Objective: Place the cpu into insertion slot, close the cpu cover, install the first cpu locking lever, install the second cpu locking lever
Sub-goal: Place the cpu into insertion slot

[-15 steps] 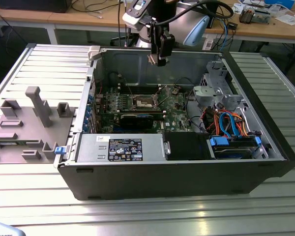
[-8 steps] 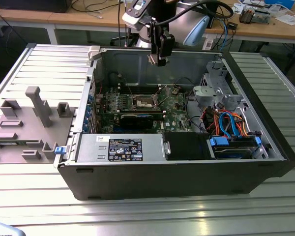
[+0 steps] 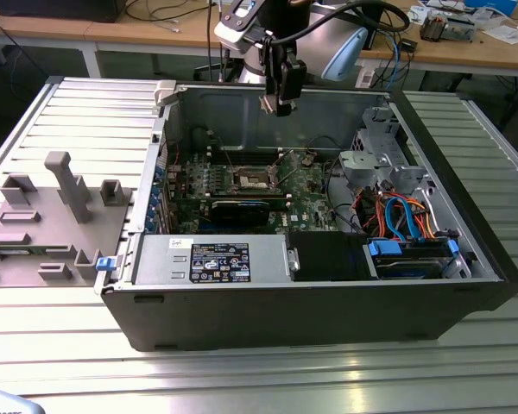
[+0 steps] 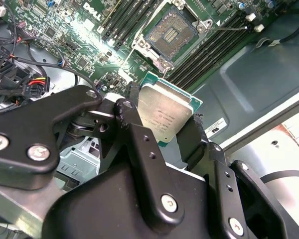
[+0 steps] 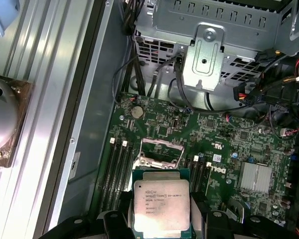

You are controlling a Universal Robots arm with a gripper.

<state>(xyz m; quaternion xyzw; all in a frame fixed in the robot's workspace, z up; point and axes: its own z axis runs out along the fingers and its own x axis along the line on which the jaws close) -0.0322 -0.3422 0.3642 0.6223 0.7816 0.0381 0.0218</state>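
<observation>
My gripper (image 3: 281, 103) hangs above the open computer case, over its back wall, shut on the cpu (image 4: 164, 112). The chip is a small square with a silver-grey top and green edges, clamped between the two black fingers (image 4: 134, 124) in both wrist views. Its printed top also faces the first wrist view, cpu (image 5: 161, 204). Below lies the green motherboard (image 3: 306, 185) with the insertion slot (image 4: 169, 32) uncovered, its dark contact field bare. The chip is well above the slot (image 3: 253, 179) and apart from it. A silver frame, apparently the cpu cover (image 5: 162, 144), stands raised at the slot's edge.
Long black memory slots (image 4: 209, 50) flank the socket. A power supply (image 3: 211, 259) and a drive cage with coloured cables (image 3: 401, 216) fill the case's front and the exterior view's right. A grey fixture tray (image 3: 43, 216) lies outside the case. A coin battery (image 5: 136, 112) sits on the board.
</observation>
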